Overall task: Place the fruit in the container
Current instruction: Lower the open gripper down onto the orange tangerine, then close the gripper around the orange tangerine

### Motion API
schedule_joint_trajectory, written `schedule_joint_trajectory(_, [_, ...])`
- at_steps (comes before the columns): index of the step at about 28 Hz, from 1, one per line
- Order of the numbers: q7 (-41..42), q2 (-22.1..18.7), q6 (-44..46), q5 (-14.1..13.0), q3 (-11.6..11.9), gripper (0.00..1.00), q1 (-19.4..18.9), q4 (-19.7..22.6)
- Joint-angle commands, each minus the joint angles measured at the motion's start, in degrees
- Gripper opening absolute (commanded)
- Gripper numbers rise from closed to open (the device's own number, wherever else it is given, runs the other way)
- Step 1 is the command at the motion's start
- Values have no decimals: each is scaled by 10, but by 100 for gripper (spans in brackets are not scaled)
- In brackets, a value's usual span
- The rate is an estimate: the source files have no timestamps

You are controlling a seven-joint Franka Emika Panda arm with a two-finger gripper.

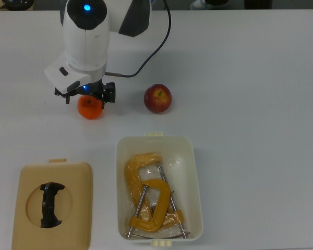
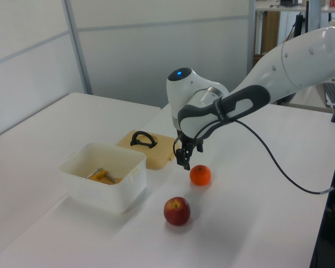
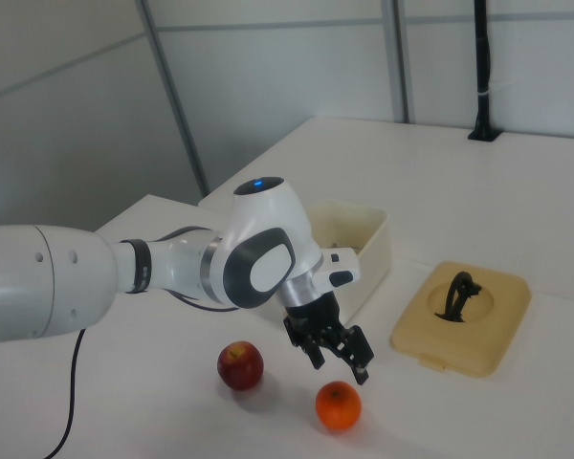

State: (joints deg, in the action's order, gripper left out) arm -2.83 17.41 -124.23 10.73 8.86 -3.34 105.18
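The fruit are an orange mandarin (image 1: 91,109) (image 2: 200,175) (image 3: 338,406) and a dark red apple (image 1: 157,98) (image 2: 177,211) (image 3: 240,365), both resting on the white table. My gripper (image 1: 87,99) (image 2: 186,163) (image 3: 340,369) is open and hangs just above the mandarin, one finger to each side of it in the top view. It holds nothing. The cream-white container (image 1: 196,177) (image 2: 120,181) (image 3: 376,239) stands below the apple in the top view, with orange-yellow clamps (image 1: 148,198) inside it.
A flat tan lid (image 1: 73,179) (image 2: 159,151) (image 3: 488,325) with a round recess and black handle lies at the top view's lower left. The arm's black cable (image 1: 151,49) trails over the table behind the gripper.
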Motion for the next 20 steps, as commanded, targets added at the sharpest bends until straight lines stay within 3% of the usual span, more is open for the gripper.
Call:
schedule_joint_trajectory(1, [-34, 1, -28, 39, 0, 100, -6, 27])
schedule_joint_trajectory(10, [-111, 2, -91, 106, -3, 98, -23, 89])
schedule_joint_trajectory(12, [-111, 2, -90, 110, -3, 81, -23, 90])
schedule_joint_trajectory(13, [-111, 3, -90, 110, -3, 47, -23, 90])
schedule_joint_trajectory(15, [-112, 2, -90, 110, -3, 4, -23, 90])
schedule_joint_trajectory(16, [-116, 2, -90, 110, -3, 0, -23, 89])
schedule_joint_trajectory(20, [-129, -6, -89, 106, -3, 0, -23, 83])
